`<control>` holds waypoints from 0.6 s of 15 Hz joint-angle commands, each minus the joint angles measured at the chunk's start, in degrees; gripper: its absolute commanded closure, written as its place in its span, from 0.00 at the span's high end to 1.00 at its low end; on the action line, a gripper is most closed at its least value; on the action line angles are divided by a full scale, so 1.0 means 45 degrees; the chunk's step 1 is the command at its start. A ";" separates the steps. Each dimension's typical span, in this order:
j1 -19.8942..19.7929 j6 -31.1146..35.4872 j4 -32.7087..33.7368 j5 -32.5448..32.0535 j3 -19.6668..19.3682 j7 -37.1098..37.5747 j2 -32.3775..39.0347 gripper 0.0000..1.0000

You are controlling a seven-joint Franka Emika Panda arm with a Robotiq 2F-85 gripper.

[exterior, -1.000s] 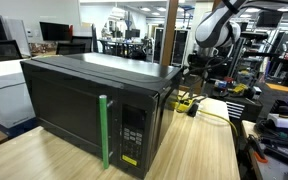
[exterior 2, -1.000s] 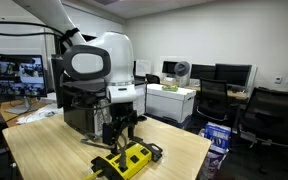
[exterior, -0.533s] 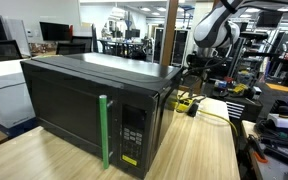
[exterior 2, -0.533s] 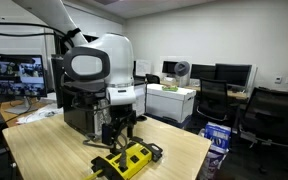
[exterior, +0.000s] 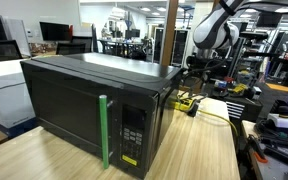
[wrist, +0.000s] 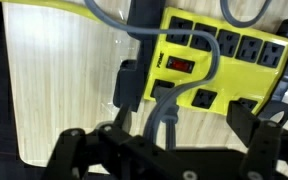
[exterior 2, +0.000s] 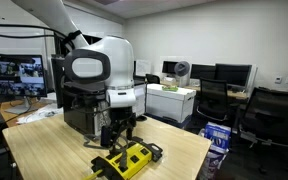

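Yellow power strip (exterior 2: 130, 158) lies flat on the wooden bench (exterior 2: 44, 150), close to the edge, just beside the back corner of a black microwave (exterior 2: 76, 108). In an exterior view the strip (exterior: 184, 102) shows only as a patch of yellow past the microwave's (exterior: 84, 105) far end, low down under the arm (exterior: 212, 28).

The arm's big white wrist housing (exterior 2: 96, 62) hangs over that spot, and the fingers (exterior 2: 112, 130) point straight down at the strip from a little above it, not touching it. From the wrist view the two dark fingers (wrist: 72, 152) stand spread wide, one at each lower corner of the picture, with a grey cable between them; they have hold of nothing.

Below them in that view the strip (wrist: 224, 55) runs across the upper right, showing a row of empty sockets along its top and a red switch (wrist: 181, 65) near its left end. A black plug (wrist: 129, 85) sits at that left end, and grey cables (wrist: 164, 112) loop across the yellow body and down toward the camera. Pale wood grain of the bench (wrist: 54, 70) fills the left of the view.

The microwave's door is shut, with a green strip (exterior: 104, 132) running upright along it next to the keypad (exterior: 132, 132).
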 commanded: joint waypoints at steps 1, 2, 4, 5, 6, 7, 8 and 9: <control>0.0035 -0.0026 0.0157 0.0170 0.0080 -0.0246 0.0464 0.83; 0.0052 -0.0001 0.0167 0.0155 0.0081 -0.0225 0.0483 0.79; 0.0094 0.0098 0.0203 0.0111 0.0084 -0.0183 0.0502 0.94; 0.0111 0.0087 0.0231 0.0120 0.0105 -0.0202 0.0494 0.97; 0.0128 0.0074 0.0236 0.0098 0.0114 -0.0206 0.0479 1.00; 0.0114 -0.0117 0.0243 0.0164 0.0161 -0.0335 0.0388 1.00; 0.0102 -0.0415 0.0291 0.0141 0.0171 -0.0412 0.0267 1.00; 0.0072 -0.0712 0.0301 0.0176 0.0202 -0.0565 0.0093 1.00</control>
